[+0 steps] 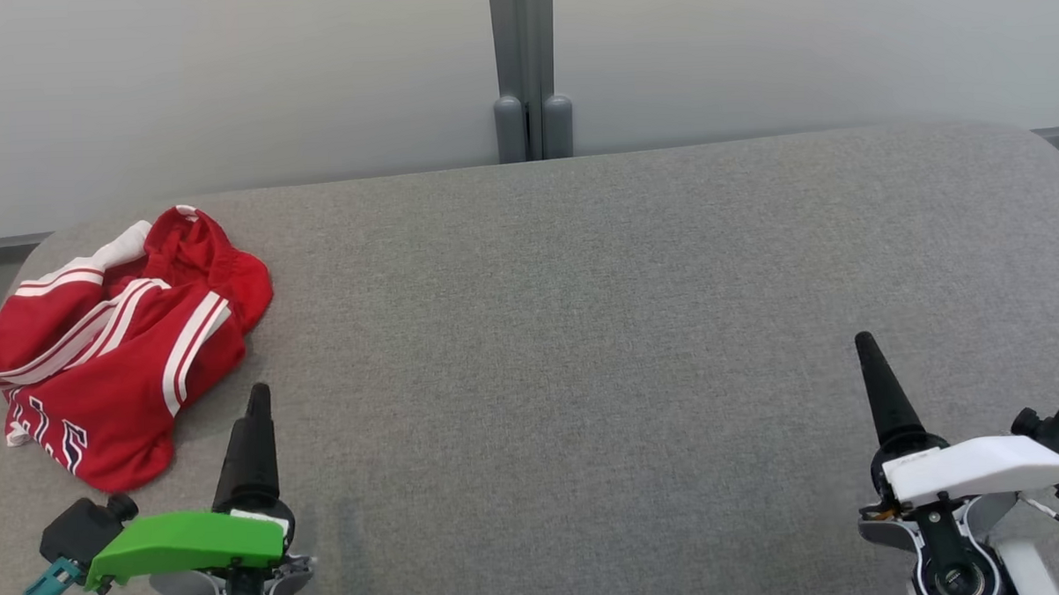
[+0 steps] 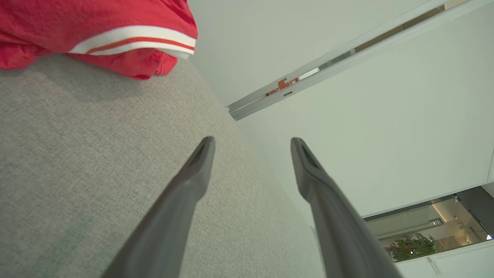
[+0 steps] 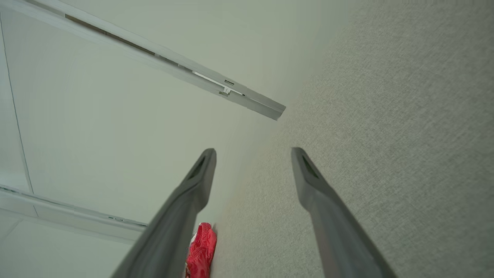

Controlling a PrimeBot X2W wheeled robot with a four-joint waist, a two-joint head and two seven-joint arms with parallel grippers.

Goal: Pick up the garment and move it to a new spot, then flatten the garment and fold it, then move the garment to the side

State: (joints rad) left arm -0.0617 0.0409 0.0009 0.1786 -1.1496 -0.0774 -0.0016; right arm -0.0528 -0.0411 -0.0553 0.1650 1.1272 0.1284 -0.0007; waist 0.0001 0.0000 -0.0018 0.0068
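The garment (image 1: 121,342) is a crumpled pair of red shorts with white side stripes, lying at the far left of the grey table (image 1: 583,331). Its hem shows at the top left of the left wrist view as the garment (image 2: 96,31), and a small red patch of the garment (image 3: 201,249) shows low in the right wrist view. My left gripper (image 1: 258,397) hovers just right of the shorts' near edge, open and holding nothing (image 2: 252,144). Far from the shorts, at the lower right, my right gripper (image 1: 866,343) also stands open and holds nothing (image 3: 252,154).
A pale wall runs behind the table, with a grey vertical post (image 1: 529,77) at the middle of the far edge. The table's rounded corners fall away at the far left and far right.
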